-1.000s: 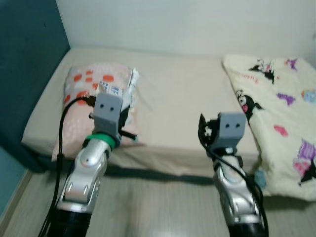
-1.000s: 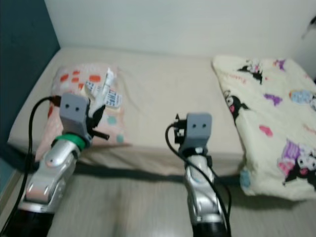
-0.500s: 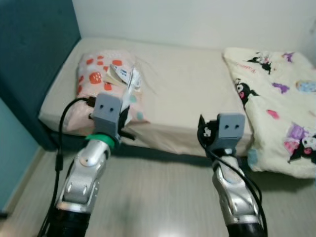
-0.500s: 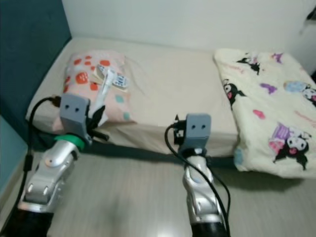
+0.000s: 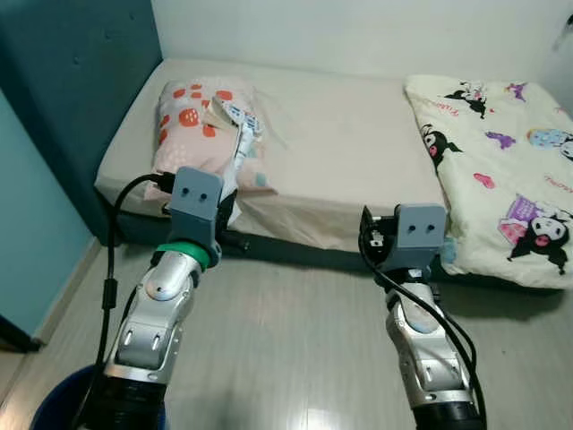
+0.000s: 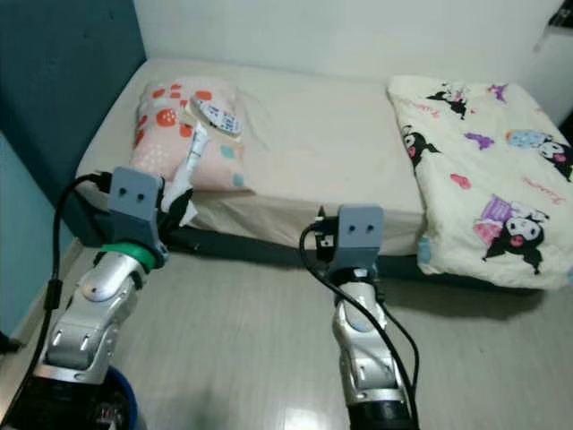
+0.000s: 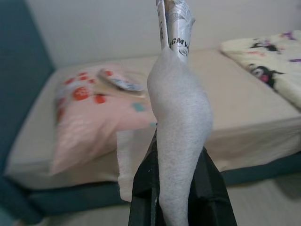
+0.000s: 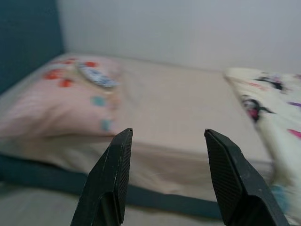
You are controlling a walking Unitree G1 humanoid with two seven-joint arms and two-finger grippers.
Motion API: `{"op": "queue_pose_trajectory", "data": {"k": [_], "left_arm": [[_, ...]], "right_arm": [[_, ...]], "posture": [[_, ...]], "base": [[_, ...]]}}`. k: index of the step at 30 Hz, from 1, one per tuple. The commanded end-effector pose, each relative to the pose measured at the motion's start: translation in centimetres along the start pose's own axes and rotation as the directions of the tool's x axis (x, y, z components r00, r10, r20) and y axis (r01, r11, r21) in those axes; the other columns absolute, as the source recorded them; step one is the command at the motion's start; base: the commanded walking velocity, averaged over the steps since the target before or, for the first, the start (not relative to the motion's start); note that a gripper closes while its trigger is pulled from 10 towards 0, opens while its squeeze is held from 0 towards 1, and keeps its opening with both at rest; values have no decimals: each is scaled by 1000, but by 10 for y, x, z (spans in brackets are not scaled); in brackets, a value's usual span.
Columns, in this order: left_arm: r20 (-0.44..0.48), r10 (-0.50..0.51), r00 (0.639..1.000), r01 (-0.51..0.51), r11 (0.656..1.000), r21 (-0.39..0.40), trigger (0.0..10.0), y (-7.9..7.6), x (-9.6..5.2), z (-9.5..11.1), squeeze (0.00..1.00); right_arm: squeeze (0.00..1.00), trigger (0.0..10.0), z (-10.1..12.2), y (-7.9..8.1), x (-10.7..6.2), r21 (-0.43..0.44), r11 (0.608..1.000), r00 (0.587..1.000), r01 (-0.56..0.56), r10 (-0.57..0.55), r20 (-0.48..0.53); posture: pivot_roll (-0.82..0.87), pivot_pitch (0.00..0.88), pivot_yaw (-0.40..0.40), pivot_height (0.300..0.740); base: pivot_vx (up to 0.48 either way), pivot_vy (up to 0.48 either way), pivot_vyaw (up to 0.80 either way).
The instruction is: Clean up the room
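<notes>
My left gripper (image 7: 178, 188) is shut on a piece of white tissue (image 7: 181, 117) with a crumpled silver wrapper (image 7: 175, 23) sticking out of its top. In the left eye view it holds this litter (image 5: 238, 161) up in front of the bed's near edge. A pink spotted pillow (image 5: 192, 134) lies at the head of the bed (image 5: 349, 152), and a printed packet (image 5: 228, 109) rests on it. My right gripper (image 8: 168, 134) is open with nothing between its fingers (image 8: 115, 179), and hovers over the floor short of the bed.
A cream blanket (image 5: 501, 179) with cartoon prints covers the bed's right side and hangs over its edge. A dark teal headboard wall (image 5: 63, 107) stands on the left. The rim of a blue bin (image 5: 54, 417) shows by my left arm. Pale wood floor (image 5: 295, 340) lies between me and the bed.
The whole view has pulled back from the bed: more floor shows and the blue bin's rim has come into sight. Both arms keep their pose, the left still holding the tissue.
</notes>
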State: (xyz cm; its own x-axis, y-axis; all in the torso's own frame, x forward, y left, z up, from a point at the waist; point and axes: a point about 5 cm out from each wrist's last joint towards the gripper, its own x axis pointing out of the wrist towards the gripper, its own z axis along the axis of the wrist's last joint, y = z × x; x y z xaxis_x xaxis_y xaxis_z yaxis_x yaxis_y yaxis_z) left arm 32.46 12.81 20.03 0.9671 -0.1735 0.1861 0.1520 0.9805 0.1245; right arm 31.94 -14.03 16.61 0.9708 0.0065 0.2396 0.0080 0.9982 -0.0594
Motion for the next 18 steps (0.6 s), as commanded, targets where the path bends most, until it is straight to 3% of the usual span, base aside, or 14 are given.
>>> {"op": "queue_pose_trajectory", "data": {"k": [1,8,11,18], "left_arm": [[-19,-2,1000,1,1000,-11,10000,-1,-2,-6,0],[-21,-4,1000,3,1000,-11,10000,-2,-1,-6,0],[-25,-5,1000,5,1000,-14,10000,-2,-1,-7,0],[-34,-5,999,4,1000,-13,10000,-3,0,-7,0]], "right_arm": [[0,10000,-2,1,-1,-12,1000,1000,-13,13,-9],[0,10000,-3,3,-2,-23,999,1000,-28,27,-10],[0,10000,-3,4,-2,-30,999,999,-40,40,-13],[0,10000,-4,7,-3,-50,996,998,-68,67,-19]], "posture": [[-59,48,45,721],[-59,47,46,721],[-58,46,45,721],[-58,45,45,721]], "base": [[-322,0,0],[-311,0,0],[0,0,0],[0,0,684]]}}
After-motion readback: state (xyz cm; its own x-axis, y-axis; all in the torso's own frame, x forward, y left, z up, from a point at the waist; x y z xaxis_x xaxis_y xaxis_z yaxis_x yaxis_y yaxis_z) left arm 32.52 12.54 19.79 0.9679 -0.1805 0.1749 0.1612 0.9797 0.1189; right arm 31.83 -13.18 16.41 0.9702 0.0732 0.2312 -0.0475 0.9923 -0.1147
